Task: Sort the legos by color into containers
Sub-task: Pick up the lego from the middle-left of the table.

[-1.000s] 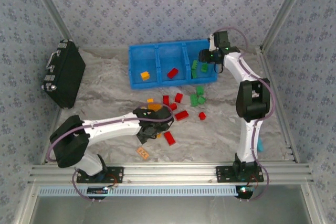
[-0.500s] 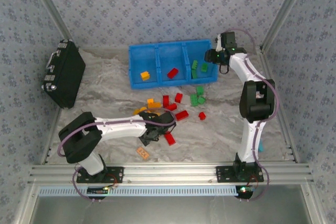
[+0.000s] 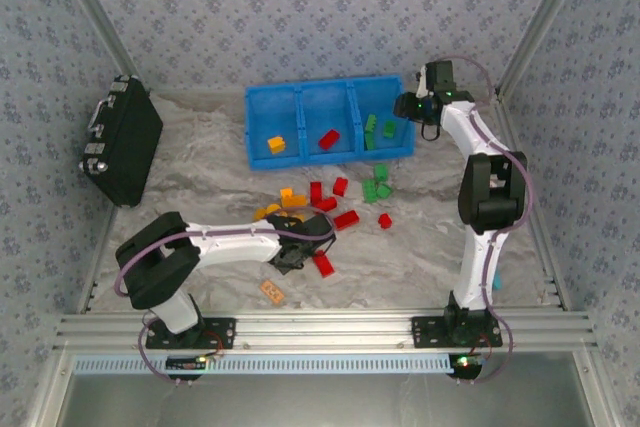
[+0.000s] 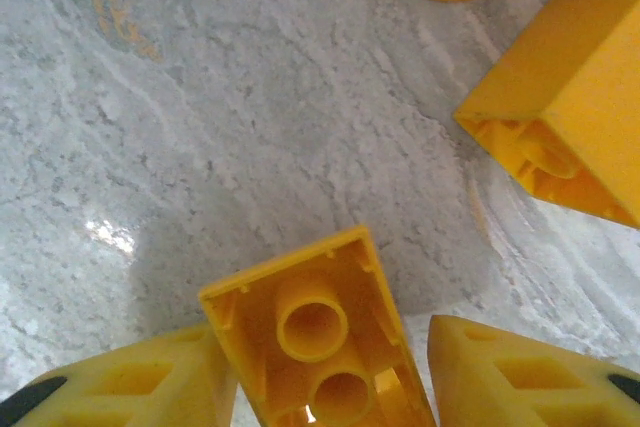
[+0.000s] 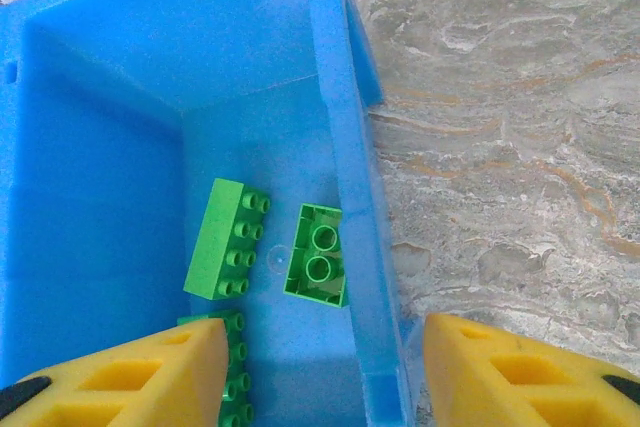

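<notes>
My left gripper is closing on an orange-yellow lego whose hollow underside faces the wrist camera, low over the table among the loose pile. Another yellow lego lies just ahead to the right. The blue bin stands at the back; its left container holds a yellow lego, the middle a red one, the right green ones. My right gripper hangs open and empty astride the bin's right wall.
Loose red legos and green legos lie scattered between the bin and my left gripper. A flat orange tag lies near the front edge. A black case leans at the far left. Metal frame posts border both sides.
My left gripper's jaws are closing in on the yellow lego while that arm settled over the pile. My right gripper has drifted right, from above the green container to its right wall.
</notes>
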### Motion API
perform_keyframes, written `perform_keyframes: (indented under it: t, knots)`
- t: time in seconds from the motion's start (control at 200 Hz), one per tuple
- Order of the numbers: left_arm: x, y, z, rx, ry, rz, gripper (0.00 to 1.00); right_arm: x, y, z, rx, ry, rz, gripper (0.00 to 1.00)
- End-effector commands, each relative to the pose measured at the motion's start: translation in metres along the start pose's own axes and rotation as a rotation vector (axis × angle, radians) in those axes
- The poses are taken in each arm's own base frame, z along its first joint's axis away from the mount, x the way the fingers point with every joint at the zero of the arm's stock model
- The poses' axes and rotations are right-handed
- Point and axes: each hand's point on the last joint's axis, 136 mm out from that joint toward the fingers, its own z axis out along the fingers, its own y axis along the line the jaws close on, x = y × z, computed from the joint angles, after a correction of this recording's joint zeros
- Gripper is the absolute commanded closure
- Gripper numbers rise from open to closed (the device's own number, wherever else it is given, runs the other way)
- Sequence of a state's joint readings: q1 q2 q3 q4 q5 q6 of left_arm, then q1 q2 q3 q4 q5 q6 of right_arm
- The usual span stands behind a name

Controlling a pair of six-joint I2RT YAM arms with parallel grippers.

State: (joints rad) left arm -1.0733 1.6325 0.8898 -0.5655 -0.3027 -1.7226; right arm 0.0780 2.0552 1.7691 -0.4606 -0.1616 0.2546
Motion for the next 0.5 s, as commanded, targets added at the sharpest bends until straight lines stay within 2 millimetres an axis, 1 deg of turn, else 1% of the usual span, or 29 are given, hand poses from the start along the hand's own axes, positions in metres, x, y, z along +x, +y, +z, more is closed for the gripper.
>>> perform_keyframes:
  t: [0.0, 0.085, 0.175, 0.3, 0.33, 0.435, 0.495]
  knots:
    - [-0.002, 0.011, 0.005, -0.023, -0.003, -0.052, 0.51, -0.012, 0.011, -0.036, -0.018, -0.039, 0.013, 0.44]
    - [-0.004, 0.013, 0.003, -0.018, -0.006, -0.058, 0.54, 0.0, 0.021, -0.049, -0.041, -0.022, 0.019, 0.44]
    - [-0.008, 0.013, -0.002, 0.003, -0.018, -0.058, 0.58, 0.024, 0.03, -0.064, -0.043, -0.002, 0.002, 0.44]
    - [-0.018, 0.016, -0.011, 0.02, -0.046, -0.039, 0.62, 0.061, 0.034, -0.082, -0.046, 0.041, -0.003, 0.44]
    - [-0.021, 0.017, -0.013, 0.024, -0.049, -0.032, 0.62, 0.073, 0.037, -0.087, -0.055, 0.055, -0.005, 0.44]
    - [-0.035, 0.015, -0.024, 0.04, -0.065, 0.018, 0.63, 0.108, 0.041, -0.093, -0.032, 0.093, -0.029, 0.44]
    - [-0.047, 0.01, -0.033, 0.069, -0.081, 0.044, 0.64, 0.133, 0.045, -0.094, -0.021, 0.147, -0.049, 0.44]
